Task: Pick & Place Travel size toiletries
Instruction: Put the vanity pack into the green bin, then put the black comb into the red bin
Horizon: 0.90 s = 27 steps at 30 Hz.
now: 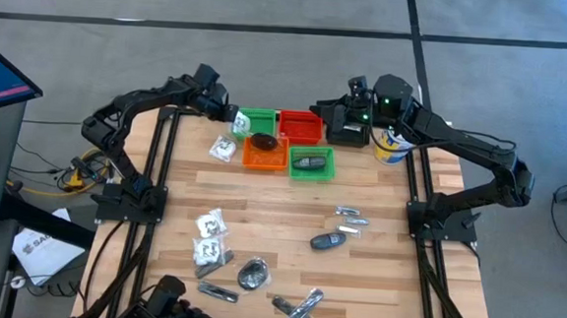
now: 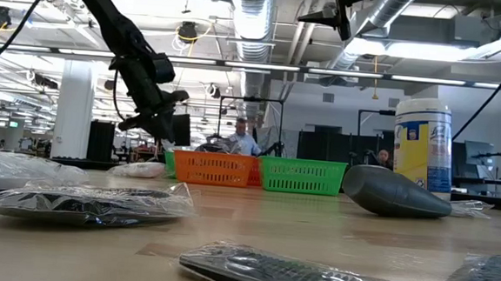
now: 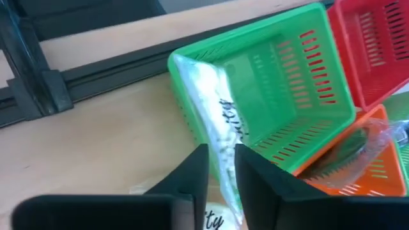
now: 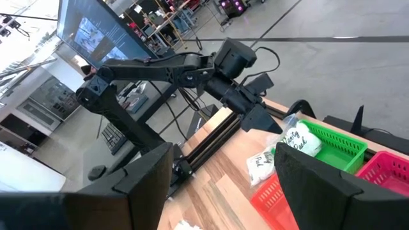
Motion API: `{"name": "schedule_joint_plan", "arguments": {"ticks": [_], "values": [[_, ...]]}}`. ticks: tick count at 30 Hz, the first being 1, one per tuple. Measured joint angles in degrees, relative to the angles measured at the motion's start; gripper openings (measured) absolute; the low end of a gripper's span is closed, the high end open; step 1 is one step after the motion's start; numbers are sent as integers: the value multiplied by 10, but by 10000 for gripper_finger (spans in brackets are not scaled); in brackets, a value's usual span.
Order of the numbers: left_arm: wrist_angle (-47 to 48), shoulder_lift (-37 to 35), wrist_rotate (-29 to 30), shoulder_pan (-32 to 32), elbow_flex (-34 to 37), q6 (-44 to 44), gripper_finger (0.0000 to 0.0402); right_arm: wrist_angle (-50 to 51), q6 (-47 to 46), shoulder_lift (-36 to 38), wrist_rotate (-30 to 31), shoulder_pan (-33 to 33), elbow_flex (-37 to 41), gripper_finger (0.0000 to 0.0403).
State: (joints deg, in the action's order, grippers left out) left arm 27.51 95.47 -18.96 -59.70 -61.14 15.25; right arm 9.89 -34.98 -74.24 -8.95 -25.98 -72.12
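Toiletries lie scattered on the near worktop (image 1: 260,217), awaiting sorting into the far trays. Left tool (image 3: 220,167) hangs over the far green tray (image 3: 287,70), its fingers loosening around a clear packet (image 3: 214,121) draped on the rim. Right tool (image 1: 350,112), spread empty, waits beyond the red tray (image 1: 300,127).

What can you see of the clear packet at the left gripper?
The clear packet is soft see-through plastic with white contents and black lettering. It drapes over the near corner rim of the green basket, part inside, part hanging outside toward the wooden table. The left gripper sits at its lower end, fingers slightly apart on either side; whether they grip it is unclear.
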Motion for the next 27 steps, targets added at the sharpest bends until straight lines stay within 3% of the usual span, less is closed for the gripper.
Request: {"name": "schedule_joint_plan", "arguments": {"ticks": [12,27], "values": [[4,-95,15,-21,0,2,120,0,-1,0,0,0,0,265],[89,-143,-7,-23,0,44,118,-5,-2,0,0,1,0,265]]}}
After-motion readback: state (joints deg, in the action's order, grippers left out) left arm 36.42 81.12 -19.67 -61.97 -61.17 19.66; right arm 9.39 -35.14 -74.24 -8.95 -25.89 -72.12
